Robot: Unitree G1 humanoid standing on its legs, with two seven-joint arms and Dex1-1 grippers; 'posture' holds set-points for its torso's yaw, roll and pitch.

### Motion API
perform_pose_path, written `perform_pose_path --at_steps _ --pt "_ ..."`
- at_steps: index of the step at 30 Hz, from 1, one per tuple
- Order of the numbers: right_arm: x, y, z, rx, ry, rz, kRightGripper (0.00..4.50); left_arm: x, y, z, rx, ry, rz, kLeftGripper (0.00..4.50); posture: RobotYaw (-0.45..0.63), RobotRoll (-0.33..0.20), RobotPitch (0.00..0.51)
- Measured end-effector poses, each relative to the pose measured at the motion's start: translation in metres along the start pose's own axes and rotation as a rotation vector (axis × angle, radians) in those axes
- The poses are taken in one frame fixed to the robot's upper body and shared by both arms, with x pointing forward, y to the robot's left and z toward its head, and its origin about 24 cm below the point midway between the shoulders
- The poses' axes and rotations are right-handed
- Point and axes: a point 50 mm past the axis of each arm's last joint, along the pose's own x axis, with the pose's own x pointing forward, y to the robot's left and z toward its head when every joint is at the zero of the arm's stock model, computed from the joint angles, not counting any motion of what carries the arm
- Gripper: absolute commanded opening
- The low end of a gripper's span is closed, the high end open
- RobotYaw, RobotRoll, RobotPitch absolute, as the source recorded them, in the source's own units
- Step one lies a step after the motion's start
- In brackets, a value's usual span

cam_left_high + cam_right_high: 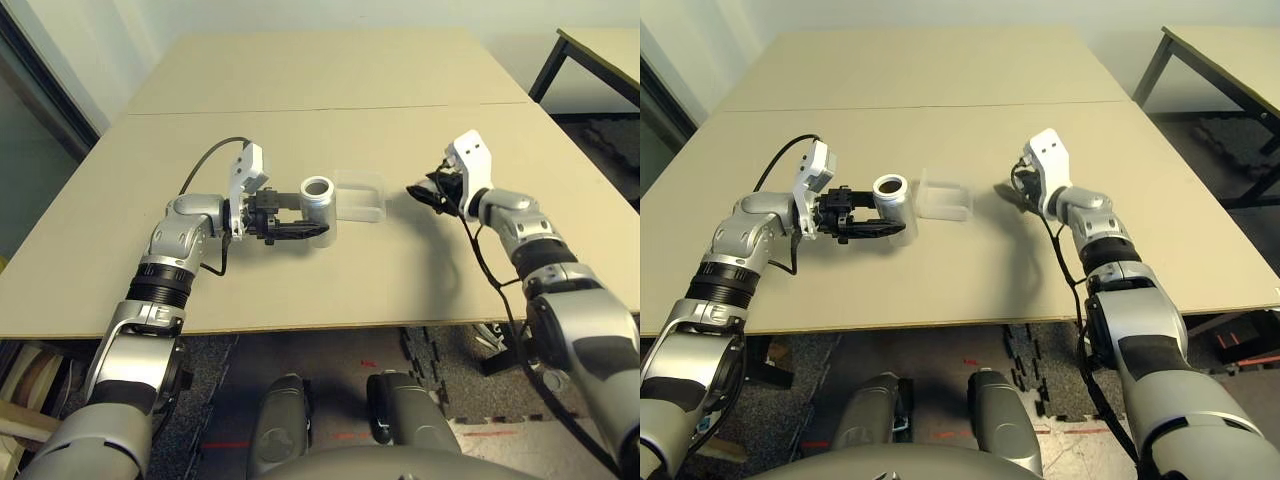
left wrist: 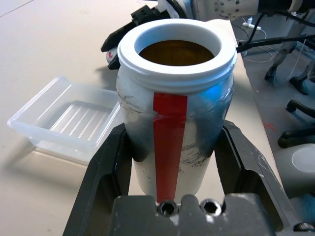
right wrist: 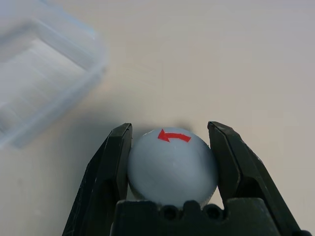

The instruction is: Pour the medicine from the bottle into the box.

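Note:
The bottle [image 1: 318,200] is silver-grey with a red stripe and a white open mouth [image 2: 175,46]. It stands upright in my left gripper [image 1: 310,224], which is shut on its body. Its inside looks dark brown. The box [image 1: 362,197] is clear plastic and lies on the table just right of the bottle, also seen as the box [image 2: 69,115]. Right of the box, my right gripper [image 1: 420,192] is shut on a round grey cap [image 3: 172,164] with a red arrow, low over the table.
The beige table [image 1: 330,290] has a seam [image 1: 400,107] running across it behind the arms. A second table [image 1: 600,50] with black legs stands at the far right. Cables hang off the table's right front edge.

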Motion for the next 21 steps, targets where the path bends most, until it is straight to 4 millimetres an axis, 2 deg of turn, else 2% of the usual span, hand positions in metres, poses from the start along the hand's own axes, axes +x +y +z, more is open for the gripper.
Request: perform_pose_path --at_steps 7,9,13,19,21 --pt "-0.003 -0.005 -0.01 0.069 0.008 -0.063 2.59 0.001 0.0 0.0 0.02 0.026 -0.009 2.66 -0.08 0.0 0.058" --pt "-0.003 -0.005 -0.011 0.069 0.011 -0.063 3.33 0.001 0.001 -0.001 0.017 0.031 -0.008 2.66 -0.08 0.0 0.059" --pt "-0.004 -0.006 -0.011 0.067 0.012 -0.056 4.5 0.002 0.004 -0.004 0.014 0.042 0.015 2.66 -0.08 0.0 0.062" --pt "-0.005 -0.005 -0.006 0.052 -0.003 0.007 4.5 0.015 0.018 0.018 0.141 0.058 0.106 2.66 -0.09 0.0 0.063" --pt "-0.006 -0.005 0.0 0.035 -0.022 0.035 4.5 0.017 0.022 0.018 0.171 0.08 0.138 2.66 -0.1 0.0 0.061"
